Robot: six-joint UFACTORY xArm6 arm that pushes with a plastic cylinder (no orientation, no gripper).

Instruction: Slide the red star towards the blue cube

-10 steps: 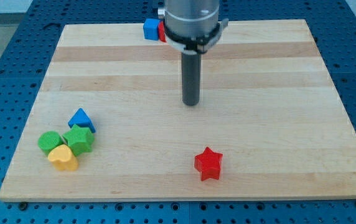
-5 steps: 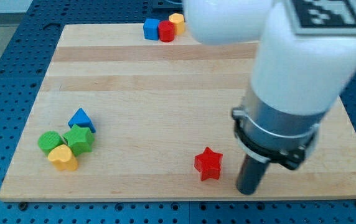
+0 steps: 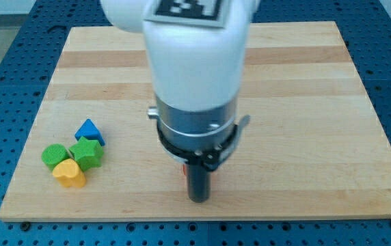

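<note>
Red star point(image 3: 185, 170) mostly hidden behind my tip point(image 3: 197, 200)

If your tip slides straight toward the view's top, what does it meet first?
Probably the red star block: only a red sliver shows just above my tip, slightly to the view's left; the arm hides the rest, so a glancing hit or miss is possible.

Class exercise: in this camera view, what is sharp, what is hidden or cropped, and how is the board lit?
Camera view: lighting is soft and even, no glare on the wooden board; the left block cluster is sharp. The arm hides most of the red star, only a sliver showing beside my tip; the arm's top is cropped.
</note>
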